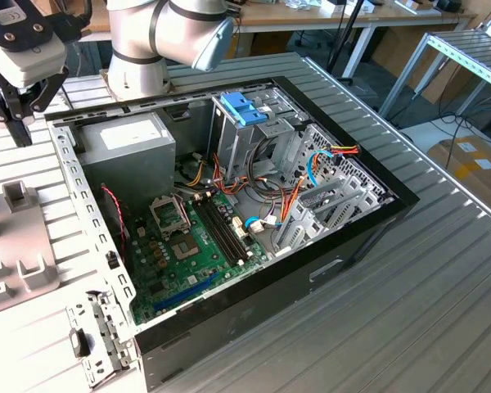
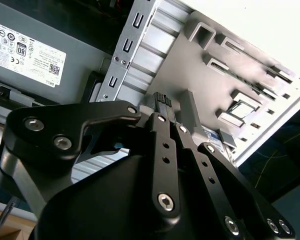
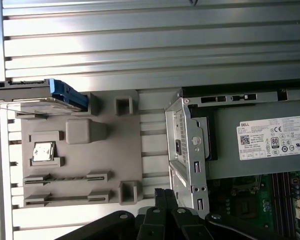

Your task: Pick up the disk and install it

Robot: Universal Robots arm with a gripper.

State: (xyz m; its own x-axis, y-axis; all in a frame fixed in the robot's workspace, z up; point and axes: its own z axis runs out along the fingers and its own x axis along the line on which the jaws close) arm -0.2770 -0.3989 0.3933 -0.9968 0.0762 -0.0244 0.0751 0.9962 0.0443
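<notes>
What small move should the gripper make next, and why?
Probably travel across the grey fixture plate toward the disk. In the first wrist view the gripper hangs by the plate's side nearest the computer case, while the disk in its blue carrier lies at the plate's far corner, untouched.

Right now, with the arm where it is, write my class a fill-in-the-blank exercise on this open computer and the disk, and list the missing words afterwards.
1. The disk sits in a plastic carrier coloured ____.
2. The disk lies on the grey fixture plate, ____ the computer case.
3. The label on the power supply is ____.
4. The gripper is holding ____.

Missing words: blue; outside; white; nothing.
</notes>
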